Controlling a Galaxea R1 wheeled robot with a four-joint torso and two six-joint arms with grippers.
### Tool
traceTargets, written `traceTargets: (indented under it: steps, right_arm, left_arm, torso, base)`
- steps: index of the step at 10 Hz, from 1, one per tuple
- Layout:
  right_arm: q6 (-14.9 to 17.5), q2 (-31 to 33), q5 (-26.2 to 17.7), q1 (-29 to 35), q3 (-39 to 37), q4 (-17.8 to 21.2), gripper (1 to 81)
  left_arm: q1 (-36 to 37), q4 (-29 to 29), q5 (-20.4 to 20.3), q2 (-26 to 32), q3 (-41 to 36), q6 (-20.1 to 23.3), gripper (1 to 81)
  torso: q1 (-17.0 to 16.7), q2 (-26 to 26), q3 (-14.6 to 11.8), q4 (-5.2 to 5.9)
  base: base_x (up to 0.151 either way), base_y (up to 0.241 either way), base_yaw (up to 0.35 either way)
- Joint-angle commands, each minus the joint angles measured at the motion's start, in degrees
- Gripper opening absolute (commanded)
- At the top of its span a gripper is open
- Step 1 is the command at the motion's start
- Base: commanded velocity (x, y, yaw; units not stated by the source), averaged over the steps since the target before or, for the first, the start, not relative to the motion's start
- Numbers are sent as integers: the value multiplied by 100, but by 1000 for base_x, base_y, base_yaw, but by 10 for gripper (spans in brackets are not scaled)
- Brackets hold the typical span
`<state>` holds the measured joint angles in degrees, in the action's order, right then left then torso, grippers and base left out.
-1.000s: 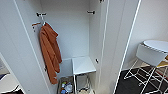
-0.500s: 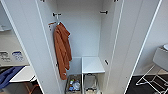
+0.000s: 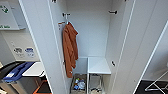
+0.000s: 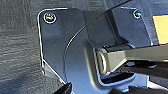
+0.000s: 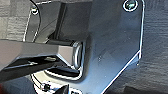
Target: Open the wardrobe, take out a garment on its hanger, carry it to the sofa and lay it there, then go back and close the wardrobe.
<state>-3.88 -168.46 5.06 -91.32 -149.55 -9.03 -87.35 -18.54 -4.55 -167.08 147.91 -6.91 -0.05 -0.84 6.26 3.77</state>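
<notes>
Wardrobe (image 3: 95, 37): stands open, both white doors swung outward; left door (image 3: 40, 45) in the foreground at picture left, right door (image 3: 140, 50) at picture right.
Rail fittings: one dark bracket (image 3: 113, 12) on the right inner wall near the top, one (image 3: 65, 15) on the left inner wall.
Orange garment (image 3: 69, 48): hangs at the left side of the interior from a pale hanger hook (image 3: 66, 18), close against the left inner wall (long, reaching down to about shelf level).
Shelf (image 3: 98, 65): white, low in the right half of the interior, bare on top.
Basket (image 3: 78, 83): on the wardrobe floor below the orange garment, holding small mixed items too blurred to name.
Wire rack (image 3: 95, 83): under the shelf, just beside the basket.
White shirt: cannot be made out inside the wardrobe.
Outside, left: a blue lid on a grey bin (image 3: 33, 70); signs (image 3: 7, 15) on the wall above.
Outside, right: dark floor (image 3: 150, 87) with a white wire frame (image 3: 157, 83).
Left hand: open; wrist view shows the robot's own plate over dark floor.
Right hand: open, same kind of view.
</notes>
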Motion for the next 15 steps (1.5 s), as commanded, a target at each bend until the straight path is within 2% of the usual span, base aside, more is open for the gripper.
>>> traceTargets:
  steps: [1,15]
  right_arm:
    - [19,56,-304,153,7,-20,811]
    - [19,-15,-365,171,-20,-28,811]
  left_arm:
    - [196,35,270,61,-16,-3,811]
    - [196,61,226,34,-16,6,811]
  torso:
    - [5,0,0,0]
    - [5,0,0,0]
  base:
    - [0,0,132]
    - [5,0,-1]
